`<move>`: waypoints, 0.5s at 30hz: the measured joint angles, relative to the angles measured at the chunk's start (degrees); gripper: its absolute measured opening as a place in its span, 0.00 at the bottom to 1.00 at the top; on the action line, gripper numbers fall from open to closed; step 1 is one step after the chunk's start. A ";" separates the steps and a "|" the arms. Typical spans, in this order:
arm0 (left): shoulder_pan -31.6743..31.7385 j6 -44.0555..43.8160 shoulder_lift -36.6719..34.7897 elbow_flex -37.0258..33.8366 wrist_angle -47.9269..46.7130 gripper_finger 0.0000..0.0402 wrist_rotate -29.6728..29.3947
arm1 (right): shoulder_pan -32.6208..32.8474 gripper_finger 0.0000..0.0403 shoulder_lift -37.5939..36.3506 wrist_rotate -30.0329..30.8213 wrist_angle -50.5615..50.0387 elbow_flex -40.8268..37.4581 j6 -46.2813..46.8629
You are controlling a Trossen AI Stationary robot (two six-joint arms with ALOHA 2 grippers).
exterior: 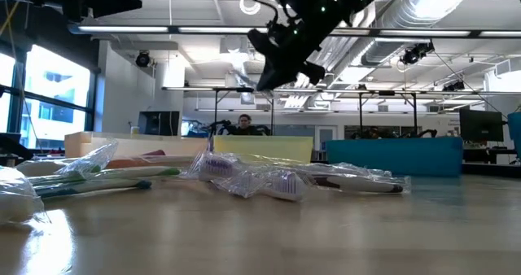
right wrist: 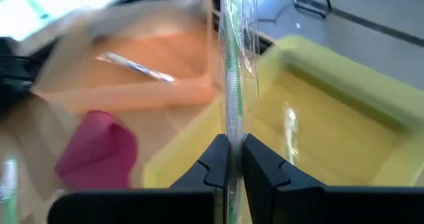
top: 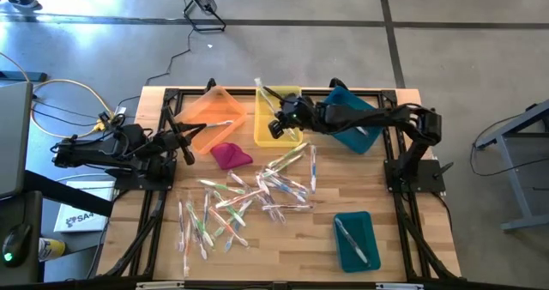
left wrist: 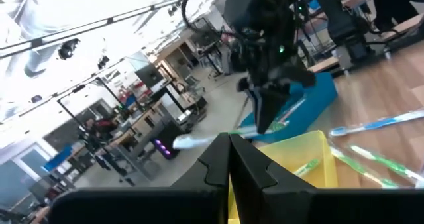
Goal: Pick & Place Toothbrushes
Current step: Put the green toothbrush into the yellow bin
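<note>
Hovering above the yellow bin [top: 276, 118], the right gripper [top: 276, 123] pinches a green toothbrush in clear wrap [right wrist: 233, 65] between pressed-together fingers, stick pointing forward out of the jaws over the bin's floor. Grip sits near one end of the stick, so the free length hangs unsupported. Judgement: light, stiff plastic inside a crinkly, slick film; film may slide against the pads or twist, so a hold nearer mid-length, across the narrow handle, looks safer than an end pinch. One wrapped brush [right wrist: 289, 128] already lies inside the yellow bin. Loose pile of toothbrushes [top: 257, 196] spreads across the wood, on the near side of the yellow bin, reaching almost to it; wrappers overlap, so neighbours may drag along when one is lifted. Left gripper [top: 184, 148] waits beyond the orange bin [top: 210, 118] from the yellow bin, fingers shut on nothing. Magenta cloth [top: 230, 155] lies just near-side of the orange bin.
</note>
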 joint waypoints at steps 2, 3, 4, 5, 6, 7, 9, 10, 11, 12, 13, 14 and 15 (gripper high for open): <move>0.00 0.09 0.04 0.00 -0.08 0.01 0.00 | -0.53 0.04 1.12 -1.70 -0.61 0.00 0.68; 0.00 0.09 0.04 0.00 -0.13 0.01 0.00 | -0.69 0.04 1.78 -2.32 -0.74 0.00 0.79; 0.00 0.09 0.04 0.00 -0.16 0.01 0.00 | -0.86 0.04 2.35 -2.69 -1.06 0.00 0.92; 0.00 0.08 0.04 0.00 -0.28 0.01 0.00 | -1.06 0.04 2.98 -2.76 -1.68 0.00 0.93; 0.00 0.09 0.04 0.00 -0.51 0.01 0.00 | -1.17 0.04 3.78 -2.83 -2.31 0.00 1.09; 0.00 0.07 0.19 0.00 -0.69 0.01 0.00 | -1.17 0.04 4.42 -2.95 -2.81 0.00 1.81; 0.00 -0.07 0.61 0.00 -0.69 0.01 0.02 | -1.30 0.04 5.59 -2.98 -4.54 0.00 2.70; 0.00 -0.08 0.77 0.00 -0.73 0.01 0.02 | -1.34 0.04 6.06 -2.95 -4.90 0.00 2.82; 0.00 -0.08 0.90 0.00 -0.70 0.01 0.00 | -1.36 0.04 6.35 -2.94 -5.26 0.00 2.84; 0.00 -0.08 1.25 0.00 -0.70 0.01 0.02 | -1.52 0.04 6.54 -2.91 -6.20 0.00 2.90; 0.00 -0.11 1.71 0.00 -0.60 0.01 0.00 | -1.60 0.04 7.03 -2.67 -6.48 0.00 3.31; 0.00 -0.11 2.15 0.00 -0.49 0.01 0.02 | -1.60 0.04 7.36 -2.70 -6.29 0.00 3.72; 0.00 -0.10 2.46 0.00 -0.67 0.01 0.04 | -1.62 0.04 7.63 -2.67 -6.37 0.00 3.82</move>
